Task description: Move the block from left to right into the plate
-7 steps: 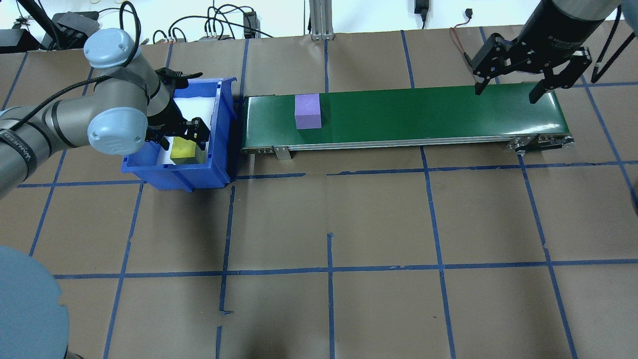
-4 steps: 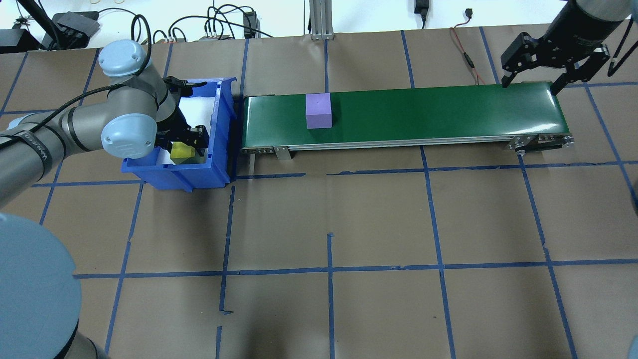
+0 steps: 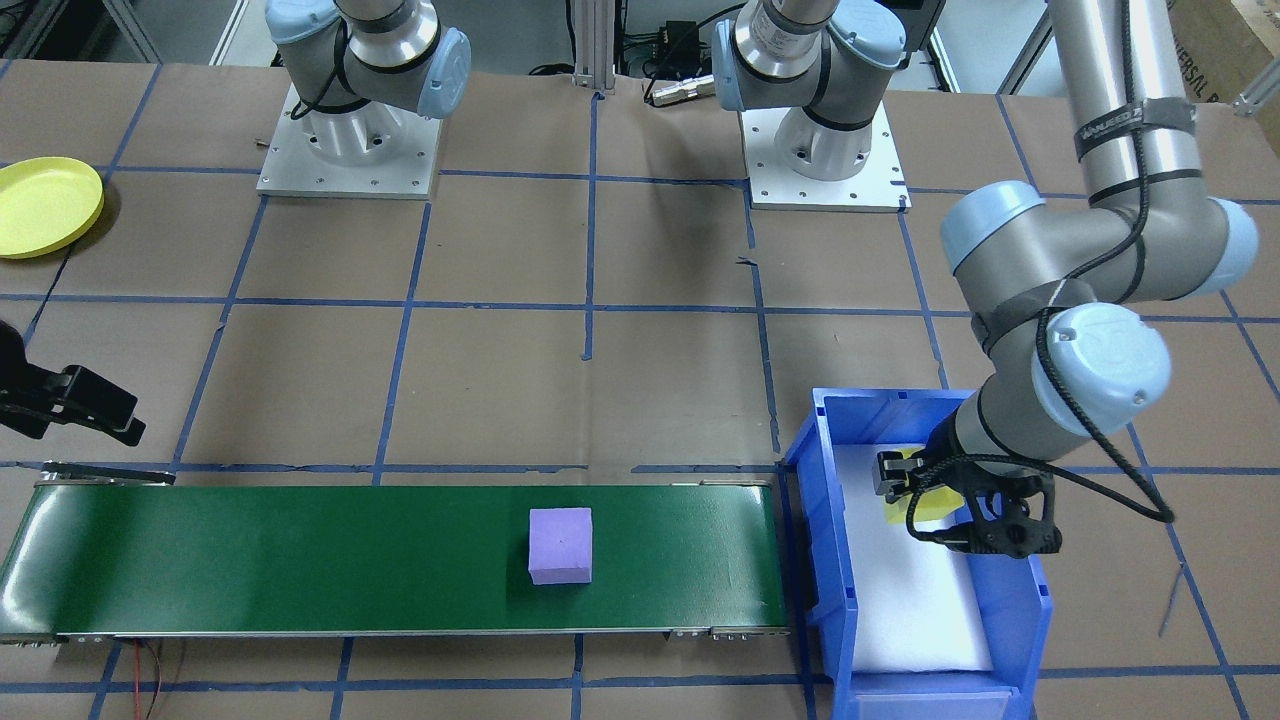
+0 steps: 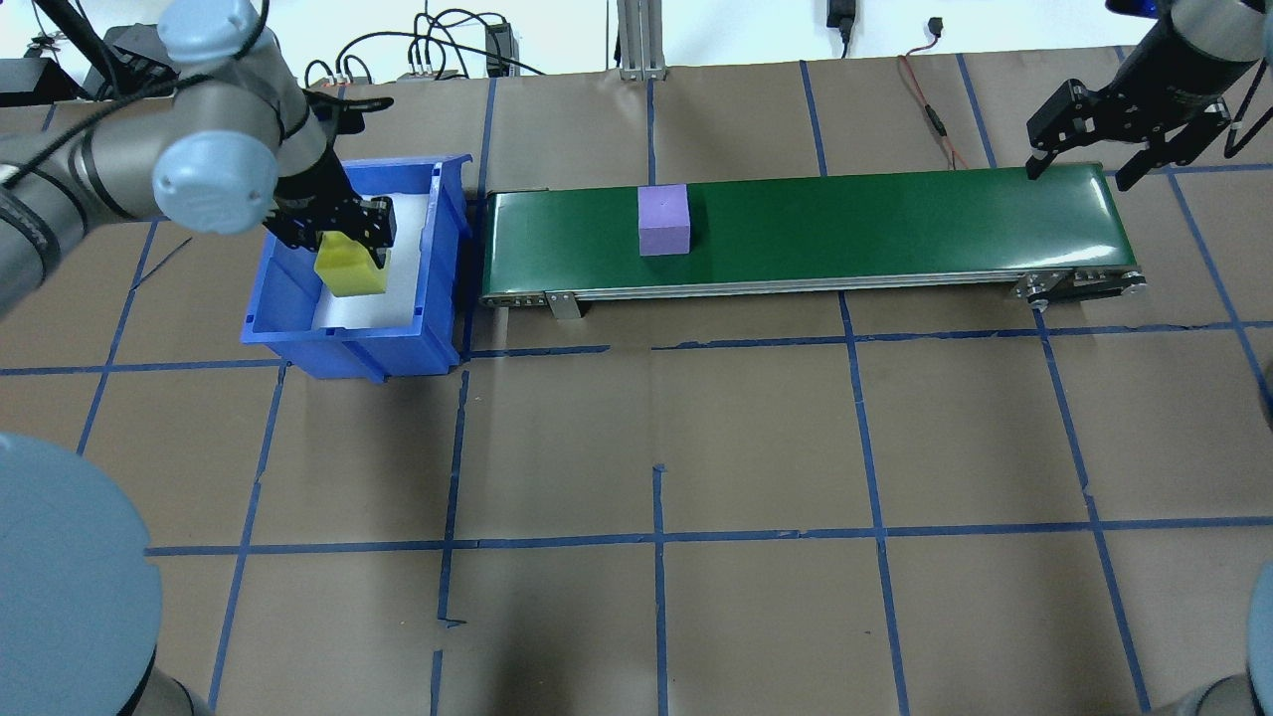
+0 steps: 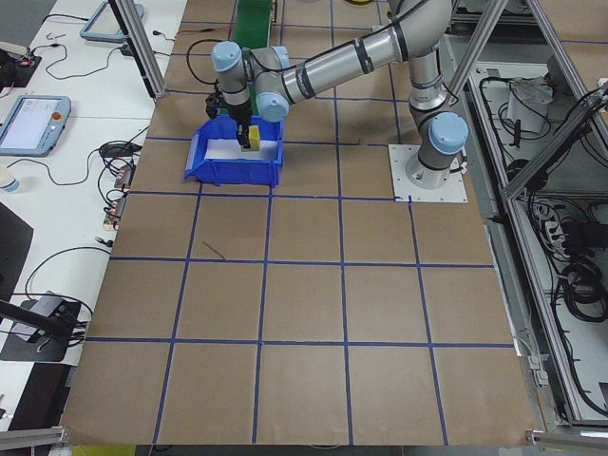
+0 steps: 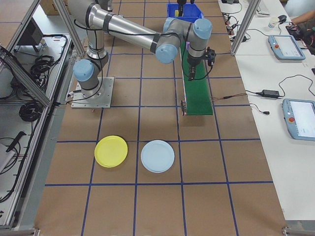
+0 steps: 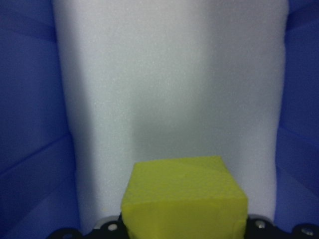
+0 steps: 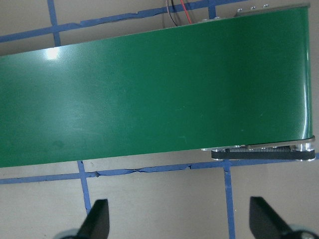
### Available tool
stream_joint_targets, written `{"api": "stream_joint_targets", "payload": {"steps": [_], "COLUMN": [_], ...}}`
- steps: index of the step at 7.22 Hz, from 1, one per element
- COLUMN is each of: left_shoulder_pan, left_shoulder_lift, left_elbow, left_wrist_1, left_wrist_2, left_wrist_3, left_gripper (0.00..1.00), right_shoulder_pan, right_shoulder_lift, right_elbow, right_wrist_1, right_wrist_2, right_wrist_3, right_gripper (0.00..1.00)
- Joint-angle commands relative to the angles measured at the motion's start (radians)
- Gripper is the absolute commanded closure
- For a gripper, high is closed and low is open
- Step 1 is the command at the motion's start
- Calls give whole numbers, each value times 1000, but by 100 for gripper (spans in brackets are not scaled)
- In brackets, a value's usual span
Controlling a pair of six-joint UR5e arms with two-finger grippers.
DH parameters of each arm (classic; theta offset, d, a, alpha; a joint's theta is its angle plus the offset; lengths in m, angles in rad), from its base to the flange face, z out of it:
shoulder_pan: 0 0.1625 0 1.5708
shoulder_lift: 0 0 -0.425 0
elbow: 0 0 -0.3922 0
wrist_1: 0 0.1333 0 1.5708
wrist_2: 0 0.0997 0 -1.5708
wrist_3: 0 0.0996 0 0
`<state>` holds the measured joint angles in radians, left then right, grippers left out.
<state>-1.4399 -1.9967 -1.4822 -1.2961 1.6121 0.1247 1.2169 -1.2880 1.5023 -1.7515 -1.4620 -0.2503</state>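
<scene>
While the left end effector (image 4: 350,239) is pinching a yellow foam block (image 4: 348,270) above the blue bin (image 4: 450,268), the purple block (image 4: 663,221) is sitting on the green conveyor belt (image 4: 895,224), risking running past the spread right end effector (image 4: 1082,164), far from the yellow plate (image 3: 45,205).

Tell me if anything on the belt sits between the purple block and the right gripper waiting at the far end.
Nothing visible does. The purple block sits alone on the green conveyor belt, and the stretch of belt from it to the open right gripper at the end is bare.
</scene>
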Motion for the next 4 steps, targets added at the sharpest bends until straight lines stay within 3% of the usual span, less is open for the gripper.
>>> {"api": "stream_joint_targets", "payload": {"steps": [1,2,3,4], "left_shoulder_pan": [-122,-195,-265,-314], "left_shoulder_lift": [-5,-22,-61,-103], "left_elbow": [175,180,172,165], "left_wrist_1": [-95,-27,44,85], "left_wrist_2": [-21,-23,-23,-21], "left_wrist_3": [-179,-192,-194,-188], "left_gripper": [54,54,54,54], "right_shoulder_pan": [-19,-46,-68,-68], "right_shoulder_lift": [34,77,93,114], "right_elbow": [7,9,9,10], "right_wrist_1": [-42,-131,-137,-144], "right_wrist_2": [3,11,61,68], "right_wrist_3": [-24,-100,-119,-121], "right_gripper": [0,0,0,0]}}
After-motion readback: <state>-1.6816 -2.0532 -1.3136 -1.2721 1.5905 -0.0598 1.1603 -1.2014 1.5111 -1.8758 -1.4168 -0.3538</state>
